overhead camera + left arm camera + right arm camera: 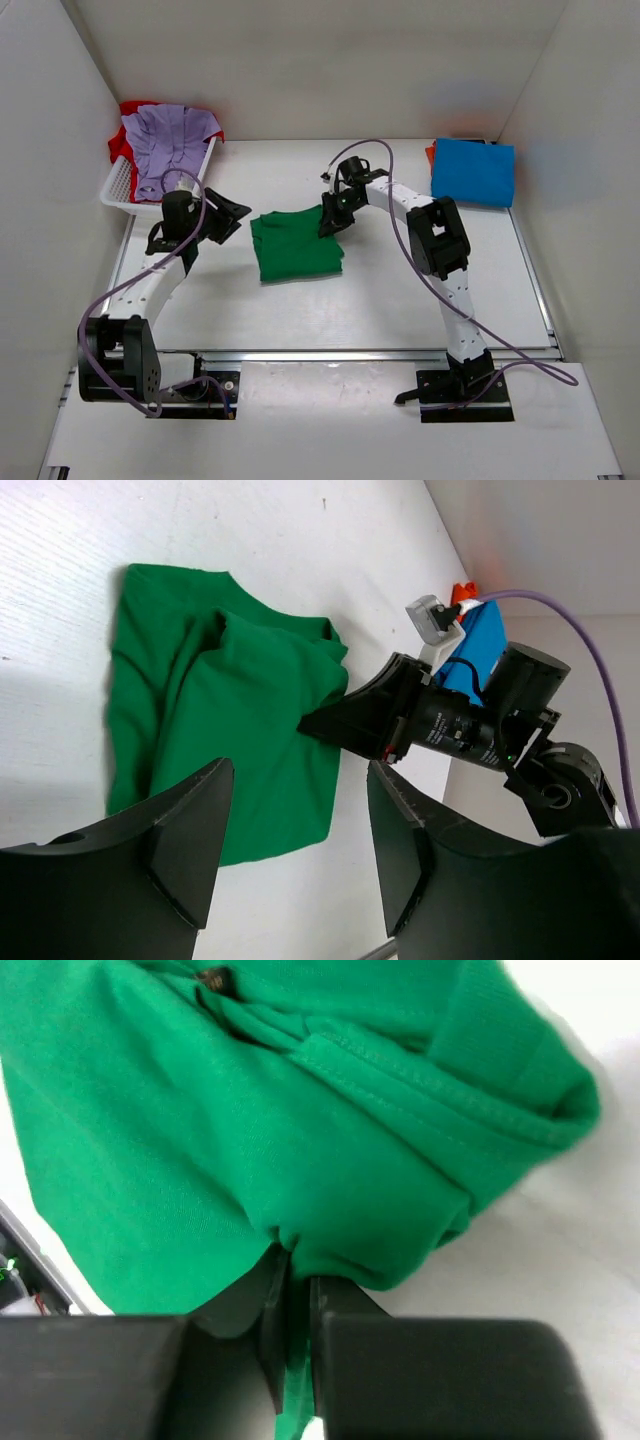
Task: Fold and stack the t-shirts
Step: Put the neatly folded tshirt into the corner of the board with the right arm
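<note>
The green t-shirt [295, 246] lies partly folded in the middle of the table; it also shows in the left wrist view [230, 710] and the right wrist view [300, 1110]. My right gripper [330, 222] is shut on the shirt's right edge, with green cloth pinched between its fingers [330, 1310]. My left gripper [232, 215] is open and empty, just left of the shirt and apart from it. The folded blue t-shirt [473, 171] lies at the back right, over a bit of red-orange cloth [431, 153]. The lavender t-shirt [170, 145] lies in the basket over a red-orange one [120, 145].
The white lattice basket [120, 185] stands at the back left, close behind my left arm. White walls close in the table on the left, back and right. A metal rail [350, 355] runs along the near edge.
</note>
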You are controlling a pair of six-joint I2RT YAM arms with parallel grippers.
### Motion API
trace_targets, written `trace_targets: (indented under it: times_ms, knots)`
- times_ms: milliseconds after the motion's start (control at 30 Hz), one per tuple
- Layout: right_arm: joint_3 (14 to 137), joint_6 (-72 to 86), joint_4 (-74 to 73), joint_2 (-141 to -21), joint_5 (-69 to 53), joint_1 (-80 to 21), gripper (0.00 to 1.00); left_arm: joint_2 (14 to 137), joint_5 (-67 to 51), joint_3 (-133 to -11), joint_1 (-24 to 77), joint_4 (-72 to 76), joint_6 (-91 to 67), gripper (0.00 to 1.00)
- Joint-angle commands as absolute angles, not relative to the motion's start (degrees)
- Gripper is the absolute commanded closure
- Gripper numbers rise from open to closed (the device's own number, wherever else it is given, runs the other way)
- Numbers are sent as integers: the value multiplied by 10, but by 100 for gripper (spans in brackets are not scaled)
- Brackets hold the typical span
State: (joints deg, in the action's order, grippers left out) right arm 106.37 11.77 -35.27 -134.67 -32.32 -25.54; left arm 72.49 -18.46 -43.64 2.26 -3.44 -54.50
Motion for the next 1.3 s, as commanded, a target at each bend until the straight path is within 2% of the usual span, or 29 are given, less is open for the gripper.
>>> trace_targets:
  times_ms: [0, 100, 233, 367, 533, 667, 833, 1033, 1167, 1200, 1233, 1267]
  knots:
    - [1092, 84, -444, -1375, -263, -251, 100, 705, -205, -426, 21, -32, -548, 33]
    - [1130, 40, -473, -1353, -134, -249, 100, 692, -217, -411, 27, -28, -555, 34]
    - [1134, -55, -433, -1283, 18, -235, 100, 679, -221, -383, 33, -12, -560, 34]
    - [1089, -115, -348, -1210, 94, -198, 100, 671, -224, -368, 36, -8, -558, 35]
    - [1101, -130, -305, -1171, 70, -113, 100, 680, -229, -361, 46, 24, -552, 35]
    - [1168, -138, -325, -1180, 26, -46, 100, 678, -226, -341, 48, 33, -548, 35]
    - [1243, -131, -341, -1238, -28, 62, 100, 683, -228, -338, 45, 27, -541, 35]
    - [1452, -132, -381, -1388, -49, 134, 100, 687, -219, -362, 42, 0, -517, 34]
    - [1412, -145, -313, -1397, -27, 142, 99, 688, -214, -369, 40, -21, -503, 27]
    - [1411, -148, -302, -1398, 0, 142, 96, 686, -210, -369, 46, -20, -501, 18]
    - [1412, -148, -296, -1402, 18, 137, 84, 686, -209, -372, 46, -18, -494, 2]
    - [1420, -154, -294, -1402, 38, 129, 69, 684, -207, -374, 47, -25, -487, 1]
